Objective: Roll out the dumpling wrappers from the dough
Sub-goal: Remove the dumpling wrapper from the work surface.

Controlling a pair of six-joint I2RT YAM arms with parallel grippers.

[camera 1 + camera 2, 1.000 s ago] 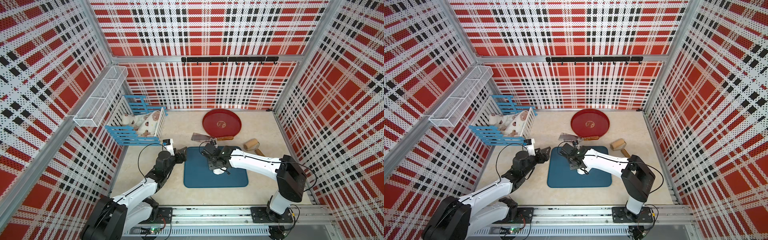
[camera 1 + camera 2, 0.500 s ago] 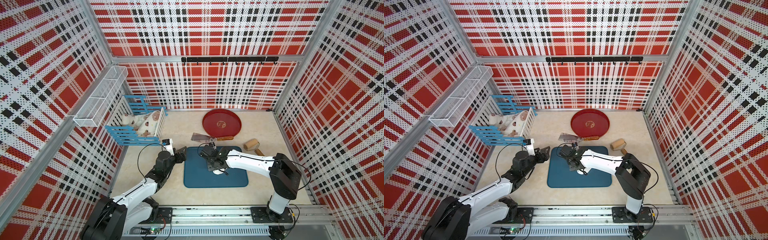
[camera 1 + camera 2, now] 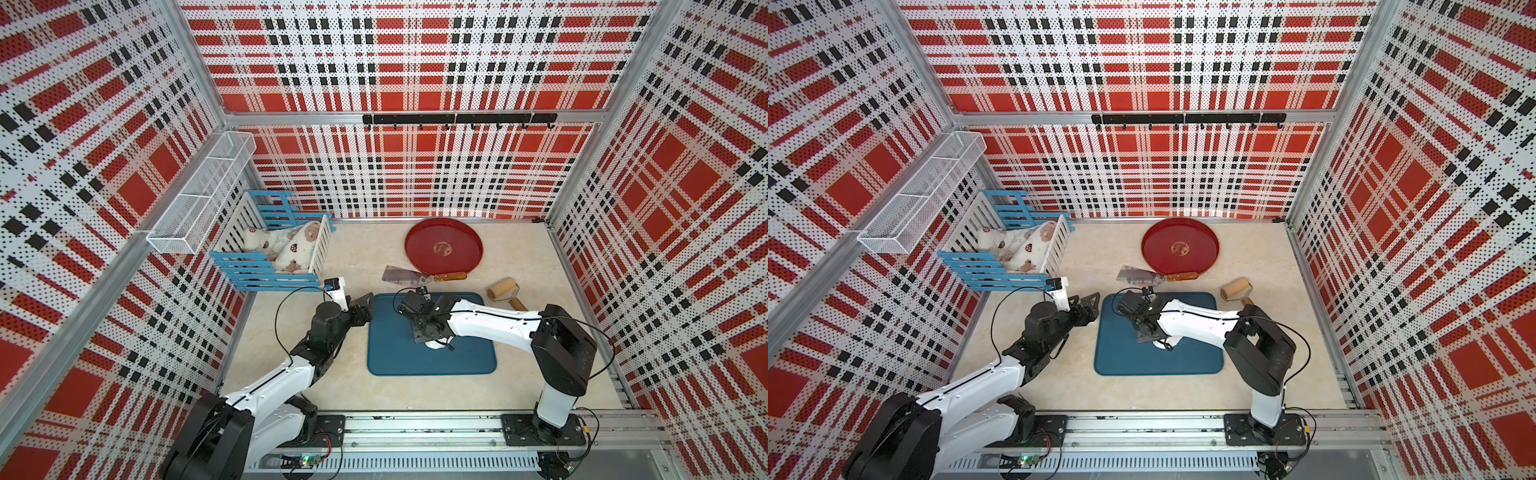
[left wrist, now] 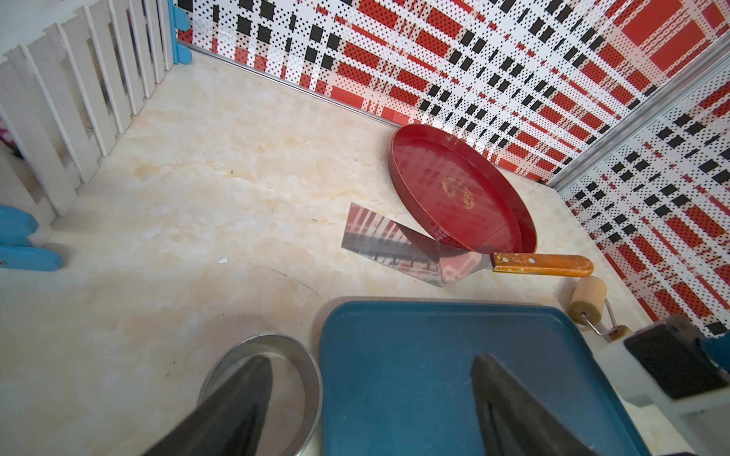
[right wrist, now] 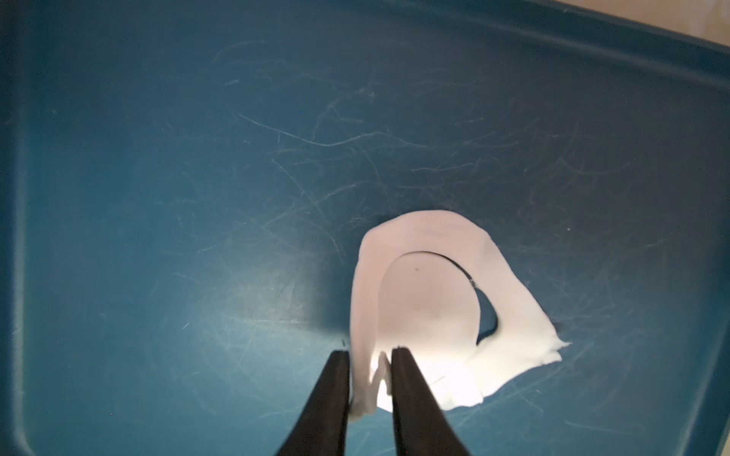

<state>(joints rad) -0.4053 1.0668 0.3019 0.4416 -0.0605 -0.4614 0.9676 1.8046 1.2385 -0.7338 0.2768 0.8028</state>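
The right gripper [image 5: 369,351] is down on the blue mat [image 5: 197,197] with its two black fingers [image 5: 411,395] closed narrowly on a strip of the dough [image 5: 513,343]. The strip is the ragged outer band, pinched at its edge, and on that side it seems to curl up a little off the mat. Inside the band lies the wrapper [image 5: 428,304], a clean round disc flat on the mat. A thin cut line runs round it, and on one side a gap shows blue between disc and band. In both top views the dough is only a white sliver (most of it is hidden under the right wrist) near the middle of the mat [image 3: 415,361].

The left gripper [image 4: 371,359] hangs at the mat's left edge with its jaws wide apart and nothing between them. From its wrist view one finger [image 4: 237,406] is over a steel cup [image 4: 312,367] that stands on the table just beside the mat, and the other is over the mat itself.

Behind the mat a red tray [image 3: 409,249] sits near the back wall. A scraper [image 3: 405,274] lies in front of the tray with its wooden handle against the rim. The roller [image 3: 503,288] lies off the mat's far right corner, apart from both arms. A crib [image 3: 266,270] stands in the left back corner.
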